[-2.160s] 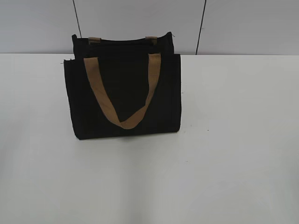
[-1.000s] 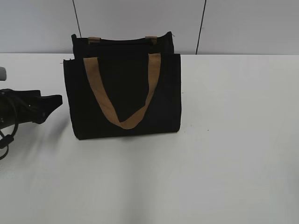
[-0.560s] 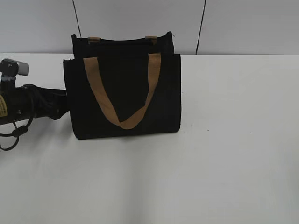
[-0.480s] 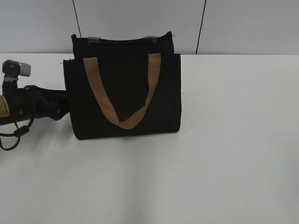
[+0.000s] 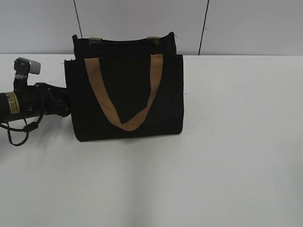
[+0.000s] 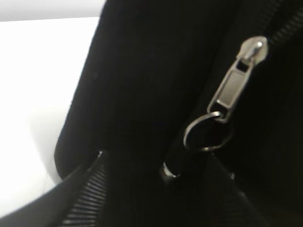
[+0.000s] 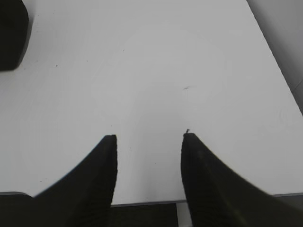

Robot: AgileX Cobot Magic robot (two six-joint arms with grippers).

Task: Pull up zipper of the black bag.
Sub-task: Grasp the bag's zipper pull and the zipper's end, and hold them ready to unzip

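The black bag (image 5: 124,94) stands upright on the white table (image 5: 227,156), its tan strap handle (image 5: 124,94) hanging down the front. My left gripper (image 5: 66,101) reaches in from the left and is against the bag's left end. In the left wrist view the zipper (image 6: 283,24) runs up to the right. Its silvery pull tab (image 6: 236,80) with a metal ring (image 6: 208,132) lies just beyond my open left gripper (image 6: 156,163), whose fingers flank black fabric. My right gripper (image 7: 147,137) is open and empty over bare table.
A grey panelled wall (image 5: 142,19) rises behind the table's far edge. A corner of the bag (image 7: 12,33) shows at the top left of the right wrist view. The table's near edge (image 7: 142,202) lies under the right gripper.
The left arm came in from the left edge, lowered and moved right until its gripper reached the bag's left end. The bag has not moved.
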